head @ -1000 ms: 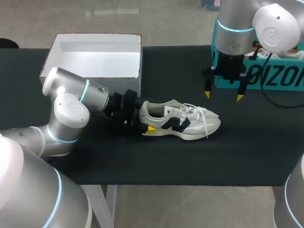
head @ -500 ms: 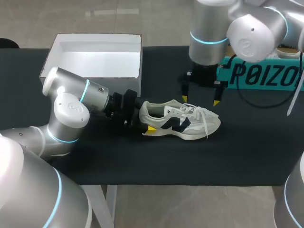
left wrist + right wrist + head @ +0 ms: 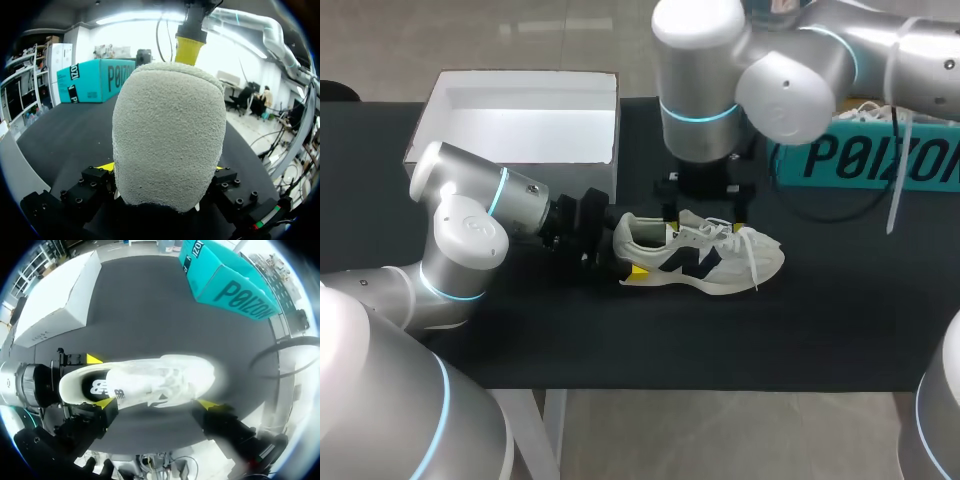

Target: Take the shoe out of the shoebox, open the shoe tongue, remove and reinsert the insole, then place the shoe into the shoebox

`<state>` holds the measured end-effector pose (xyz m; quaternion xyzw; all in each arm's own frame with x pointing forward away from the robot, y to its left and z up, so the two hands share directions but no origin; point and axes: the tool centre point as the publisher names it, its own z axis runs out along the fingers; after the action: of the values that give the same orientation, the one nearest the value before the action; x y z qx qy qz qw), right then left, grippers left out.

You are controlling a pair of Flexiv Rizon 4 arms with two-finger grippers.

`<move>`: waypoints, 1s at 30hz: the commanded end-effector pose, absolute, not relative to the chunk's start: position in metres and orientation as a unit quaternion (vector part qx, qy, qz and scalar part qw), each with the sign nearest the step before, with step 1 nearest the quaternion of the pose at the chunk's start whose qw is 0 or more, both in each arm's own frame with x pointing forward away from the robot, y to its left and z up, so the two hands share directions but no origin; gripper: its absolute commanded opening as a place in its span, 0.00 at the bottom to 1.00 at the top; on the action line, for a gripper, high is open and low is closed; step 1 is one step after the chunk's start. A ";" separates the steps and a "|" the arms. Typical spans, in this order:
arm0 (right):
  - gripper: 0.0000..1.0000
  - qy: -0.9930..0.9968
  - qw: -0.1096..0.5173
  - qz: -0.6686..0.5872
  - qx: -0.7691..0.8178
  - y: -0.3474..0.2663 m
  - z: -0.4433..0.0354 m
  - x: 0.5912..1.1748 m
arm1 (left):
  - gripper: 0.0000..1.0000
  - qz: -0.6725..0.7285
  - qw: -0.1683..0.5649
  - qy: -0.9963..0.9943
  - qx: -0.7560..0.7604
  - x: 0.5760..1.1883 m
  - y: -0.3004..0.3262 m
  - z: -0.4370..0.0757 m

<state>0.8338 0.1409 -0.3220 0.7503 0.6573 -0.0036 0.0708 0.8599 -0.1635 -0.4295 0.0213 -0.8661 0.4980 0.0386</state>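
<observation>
So the right hand (image 3: 705, 208) has just swung in from over by the teal box (image 3: 880, 158) and now hangs right above the shoe (image 3: 720, 262), roughly over the laces. Its fingers are spread wide with nothing between them, and I can't see them touching anything. The left hand (image 3: 622, 252) hasn't budged. It's clamped on the heel from both sides, pinning the shoe to the bench (image 3: 720, 340), and in the left wrist view the heel fills nearly everything. The shoe sits on its sole, heel end just beside the open white shoebox (image 3: 525, 74). My read is that the take-out part is done and the right hand is lining up to pull the tongue open while the left steadies the shoe.
</observation>
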 end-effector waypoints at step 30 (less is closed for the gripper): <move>0.26 0.631 0.117 -0.066 0.764 0.135 -0.352 0.853 | 0.00 0.497 0.038 -0.866 0.022 0.859 -0.164 -0.429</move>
<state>0.8497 0.1465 -0.3569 0.7617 0.6317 -0.0713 0.1254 0.8599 -0.1637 -0.4294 0.0212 -0.8660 0.4980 0.0386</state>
